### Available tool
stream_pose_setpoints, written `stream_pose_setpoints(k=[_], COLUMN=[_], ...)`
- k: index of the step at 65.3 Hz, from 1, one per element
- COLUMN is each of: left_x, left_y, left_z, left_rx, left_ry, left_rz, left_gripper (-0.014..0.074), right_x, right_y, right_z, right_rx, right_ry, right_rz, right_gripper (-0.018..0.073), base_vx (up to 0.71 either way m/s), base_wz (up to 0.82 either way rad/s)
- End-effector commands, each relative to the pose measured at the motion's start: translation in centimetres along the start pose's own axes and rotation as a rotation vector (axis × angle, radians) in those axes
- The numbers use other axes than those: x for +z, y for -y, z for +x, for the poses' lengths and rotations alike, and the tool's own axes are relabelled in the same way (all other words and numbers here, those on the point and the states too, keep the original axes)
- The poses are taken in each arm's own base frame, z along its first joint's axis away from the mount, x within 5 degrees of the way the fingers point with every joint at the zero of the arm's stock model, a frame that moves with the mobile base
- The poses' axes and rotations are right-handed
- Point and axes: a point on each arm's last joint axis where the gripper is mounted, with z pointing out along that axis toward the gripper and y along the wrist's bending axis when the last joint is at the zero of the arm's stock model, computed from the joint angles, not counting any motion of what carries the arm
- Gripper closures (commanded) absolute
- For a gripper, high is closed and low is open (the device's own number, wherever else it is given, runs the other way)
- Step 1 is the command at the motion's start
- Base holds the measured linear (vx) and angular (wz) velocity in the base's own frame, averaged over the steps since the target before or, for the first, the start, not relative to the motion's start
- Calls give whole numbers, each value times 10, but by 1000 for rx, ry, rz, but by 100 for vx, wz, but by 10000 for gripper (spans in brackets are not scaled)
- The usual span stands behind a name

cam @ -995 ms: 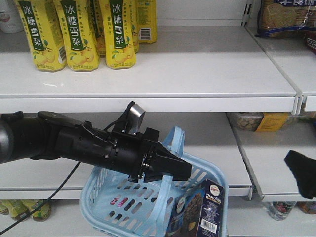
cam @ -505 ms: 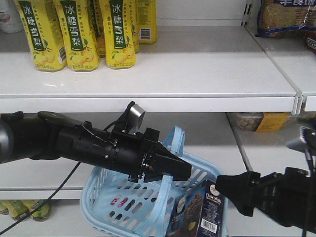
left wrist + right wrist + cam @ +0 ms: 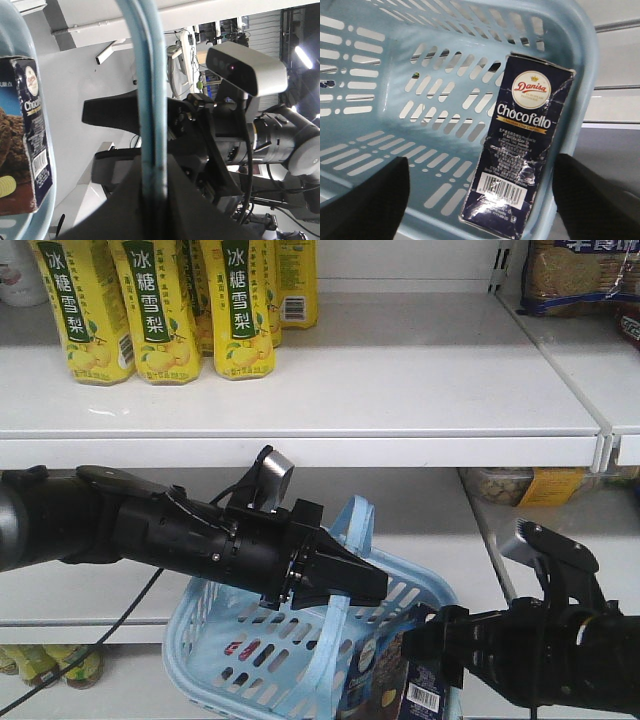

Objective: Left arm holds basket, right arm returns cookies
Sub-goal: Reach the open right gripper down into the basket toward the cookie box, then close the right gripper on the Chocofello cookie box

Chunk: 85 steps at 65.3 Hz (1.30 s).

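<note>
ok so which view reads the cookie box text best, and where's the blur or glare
Right wrist view: cookies sharp, evenly lit, lettering readable; right gripper edges dark and blurred. Left wrist view: basket handle too close, soft, with bright glare upper right. Front view: cookies partly hidden.

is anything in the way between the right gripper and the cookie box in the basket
Nothing visible is. In the right wrist view the cookie box stands uncovered against the side wall of the basket, framed by the open right gripper, with no other item in front of it.
</note>
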Motion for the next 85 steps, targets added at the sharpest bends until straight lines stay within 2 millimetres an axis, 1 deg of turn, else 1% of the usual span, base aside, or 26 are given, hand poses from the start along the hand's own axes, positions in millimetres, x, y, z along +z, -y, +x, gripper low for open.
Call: stream_pose_setpoints(k=[1, 21, 61, 77, 85], left_x=[-11, -11, -11, -11, -11], left_y=[35, 35, 35, 35, 35], left_z=[-16, -16, -16, -16, -16], left_rx=[54, 54, 54, 54, 54], left_ry=[158, 158, 158, 158, 158], left_rz=[130, 130, 130, 130, 130], left_gripper=[602, 602, 602, 602, 602], right_x=[-2, 16, 37, 53, 62], right_y=[-9, -5, 1, 7, 6], right_z=[-11, -10, -13, -15, -21], right_rx=[-3, 11, 34, 43, 19], right_ry=[53, -9, -32, -44, -52], right_rz=[-39, -25, 8, 31, 43], right_gripper=[10, 10, 10, 23, 45], base_vx=[0, 0, 0, 0, 0], base_wz=[0, 0, 0, 0, 0])
